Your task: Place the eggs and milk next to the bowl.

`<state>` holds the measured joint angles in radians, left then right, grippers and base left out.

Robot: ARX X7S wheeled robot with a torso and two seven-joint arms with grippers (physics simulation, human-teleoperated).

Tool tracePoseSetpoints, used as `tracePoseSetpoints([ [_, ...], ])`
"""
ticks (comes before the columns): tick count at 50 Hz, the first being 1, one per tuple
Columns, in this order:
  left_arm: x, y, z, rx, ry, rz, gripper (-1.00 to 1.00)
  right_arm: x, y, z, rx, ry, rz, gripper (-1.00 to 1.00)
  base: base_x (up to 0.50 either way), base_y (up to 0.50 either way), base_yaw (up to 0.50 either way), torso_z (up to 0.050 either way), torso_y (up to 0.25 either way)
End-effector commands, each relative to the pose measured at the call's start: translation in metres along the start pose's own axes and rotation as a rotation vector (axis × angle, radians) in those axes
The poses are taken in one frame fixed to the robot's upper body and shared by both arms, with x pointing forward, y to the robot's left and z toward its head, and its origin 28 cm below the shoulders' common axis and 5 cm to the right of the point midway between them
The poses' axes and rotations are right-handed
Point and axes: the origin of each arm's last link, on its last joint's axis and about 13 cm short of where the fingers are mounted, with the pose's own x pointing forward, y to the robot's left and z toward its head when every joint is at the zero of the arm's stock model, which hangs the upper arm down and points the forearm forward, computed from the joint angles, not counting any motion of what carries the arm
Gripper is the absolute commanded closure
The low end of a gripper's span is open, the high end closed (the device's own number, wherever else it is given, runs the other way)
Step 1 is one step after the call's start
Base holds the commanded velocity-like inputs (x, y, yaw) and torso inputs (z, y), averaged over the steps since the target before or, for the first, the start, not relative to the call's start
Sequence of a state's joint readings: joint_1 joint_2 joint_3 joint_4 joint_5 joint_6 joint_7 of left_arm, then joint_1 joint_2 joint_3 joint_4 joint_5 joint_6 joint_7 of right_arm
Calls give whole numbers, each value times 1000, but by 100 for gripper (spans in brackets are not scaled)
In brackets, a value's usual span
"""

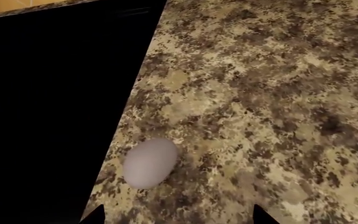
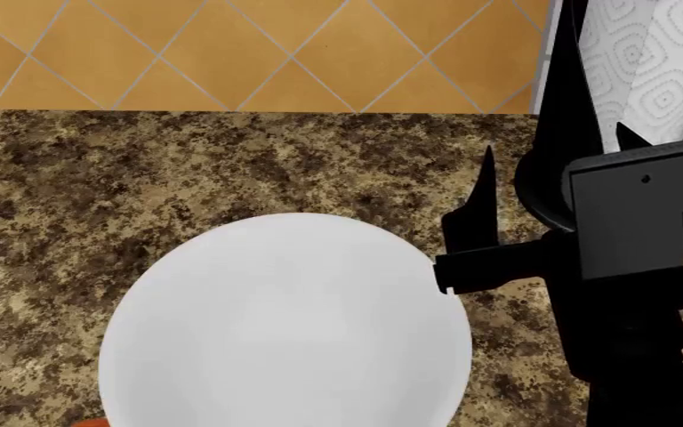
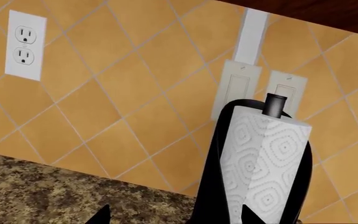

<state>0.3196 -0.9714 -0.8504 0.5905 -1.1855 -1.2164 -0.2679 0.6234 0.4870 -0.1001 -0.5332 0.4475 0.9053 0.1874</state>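
- Egg (image 1: 149, 162), the pale one, lies on the bench (image 1: 260, 93) just ahead of the left fingers (image 1: 95, 215), offset toward one tip, long axis slanted across their gap.
- Left fingers are spread, empty.
- Right fingers (image 3: 98, 215) are parted, facing the towel roll (image 3: 263, 163); bowl (image 2: 282, 329) is beside them.

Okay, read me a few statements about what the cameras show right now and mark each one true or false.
1. The pale egg lies on the speckled countertop. True.
2. The left gripper is shut on that egg. False: its fingertips stand apart, with the egg lying free just ahead of them.
3. The white bowl has milk in it. False: its inside shows plain white and empty.
4. The right wrist camera faces the paper-towel roll on its black stand. True.
5. The wall behind the roll is orange tile with a white outlet. True.
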Motion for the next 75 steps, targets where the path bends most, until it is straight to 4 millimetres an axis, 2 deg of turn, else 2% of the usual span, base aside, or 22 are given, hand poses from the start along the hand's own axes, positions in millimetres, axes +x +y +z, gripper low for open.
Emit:
tracePoseSetpoints([
  [1,9,6,-4,-2,12,17,-100,1,1,0,-3,4,1,-100,0,0,0,0,0],
  [13,25,10,-9,-48,7,16,-100,0,1,3,-14,5,1,-100,0,0,0,0,0],
  [25,30,16,-14,-86,16,47,-100,2,4,5,-21,6,6,-100,0,0,0,0,0],
  [42,42,14,-9,-132,-12,45,-100,2,3,7,-29,6,4,-100,0,0,0,0,0],
  [75,74,12,-16,-140,20,45,-100,8,7,6,-36,17,10,-100,0,0,0,0,0],
])
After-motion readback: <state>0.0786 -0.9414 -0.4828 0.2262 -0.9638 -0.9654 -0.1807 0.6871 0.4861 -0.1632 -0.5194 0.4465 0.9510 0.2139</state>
